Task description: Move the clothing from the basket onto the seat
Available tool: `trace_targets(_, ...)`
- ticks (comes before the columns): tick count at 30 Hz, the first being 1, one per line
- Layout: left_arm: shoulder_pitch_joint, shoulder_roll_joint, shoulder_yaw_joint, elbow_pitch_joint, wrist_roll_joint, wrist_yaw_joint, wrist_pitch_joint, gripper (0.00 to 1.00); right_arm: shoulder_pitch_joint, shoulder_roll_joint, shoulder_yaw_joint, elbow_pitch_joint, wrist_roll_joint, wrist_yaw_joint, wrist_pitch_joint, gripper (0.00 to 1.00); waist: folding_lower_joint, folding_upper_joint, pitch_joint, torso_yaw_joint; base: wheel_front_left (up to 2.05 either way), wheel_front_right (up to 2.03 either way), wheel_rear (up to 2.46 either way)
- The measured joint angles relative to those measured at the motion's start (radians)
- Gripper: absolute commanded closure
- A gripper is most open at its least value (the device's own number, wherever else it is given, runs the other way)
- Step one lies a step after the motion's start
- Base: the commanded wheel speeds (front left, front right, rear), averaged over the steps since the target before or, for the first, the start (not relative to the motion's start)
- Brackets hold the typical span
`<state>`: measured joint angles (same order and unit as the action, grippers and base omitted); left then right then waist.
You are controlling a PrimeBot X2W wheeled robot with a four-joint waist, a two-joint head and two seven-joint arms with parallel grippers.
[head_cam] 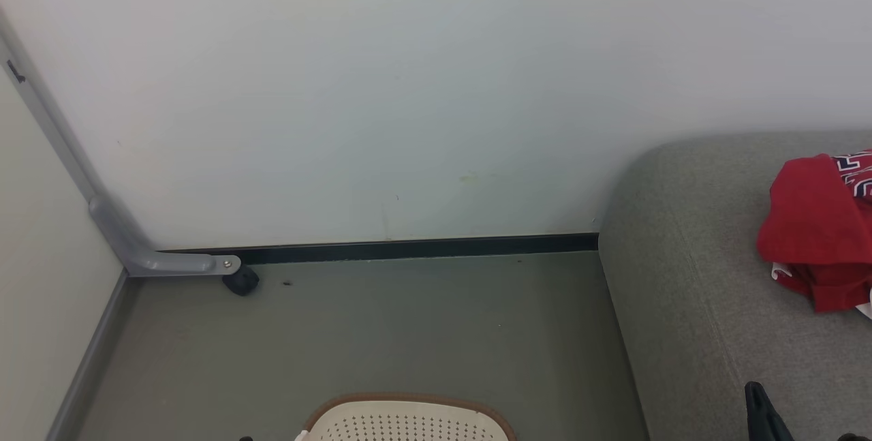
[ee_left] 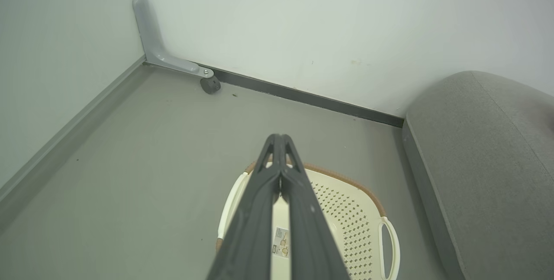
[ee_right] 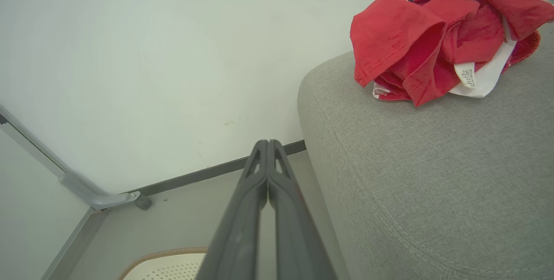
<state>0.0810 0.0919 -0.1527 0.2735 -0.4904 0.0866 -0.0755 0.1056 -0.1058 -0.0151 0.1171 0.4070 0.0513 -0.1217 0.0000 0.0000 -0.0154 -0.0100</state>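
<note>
Both sets of jaws are pressed together, empty; the left gripper point(ee_left: 280, 138) hangs above the basket point(ee_left: 346, 210), whose visible floor carries just a paper label point(ee_left: 281, 243); the right gripper point(ee_right: 268, 143) points beside the seat point(ee_right: 433, 176); the clothing point(ee_right: 398, 37) lies bunched there, probably light and limp, best pinched at a raised fold.

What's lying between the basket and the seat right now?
Nothing: a bare strip of grey floor separates the basket from the seat, as the left wrist view shows.
</note>
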Motion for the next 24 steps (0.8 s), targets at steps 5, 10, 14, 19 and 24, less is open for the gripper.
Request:
trace_targets(5, -0.012, -0.002, 0.015, 0.002, -0.068, -0.009, 0.014, 1.00, -0.018, 0.005, -0.007, 0.013, 0.072, 0.003, 0.016, 1.00, 0.0000, 0.0000, 0.001, 0.001, 0.00, 0.00, 0.00)
trace_targets(10, -0.016, -0.004, 0.029, 0.003, -0.135, -0.026, 0.023, 1.00, -0.020, 0.008, -0.015, 0.023, 0.146, 0.007, 0.034, 1.00, 0.0000, 0.0000, 0.002, 0.001, 0.00, 0.00, 0.00)
trace_targets(14, -0.019, -0.006, 0.043, 0.004, -0.190, -0.035, 0.035, 1.00, -0.037, 0.011, -0.021, 0.032, 0.203, 0.011, 0.043, 1.00, 0.0000, 0.0000, 0.003, 0.002, 0.00, 0.00, 0.00)
trace_targets(19, -0.035, -0.008, 0.055, 0.006, -0.255, -0.044, 0.048, 1.00, -0.040, 0.016, -0.030, 0.046, 0.277, 0.012, 0.060, 1.00, 0.0000, 0.0000, 0.004, 0.002, 0.00, 0.00, 0.00)
trace_targets(24, -0.038, -0.014, 0.072, 0.007, -0.324, -0.061, 0.058, 1.00, -0.058, 0.022, -0.036, 0.054, 0.350, 0.019, 0.074, 1.00, 0.0000, 0.0000, 0.005, 0.003, 0.00, 0.00, 0.00)
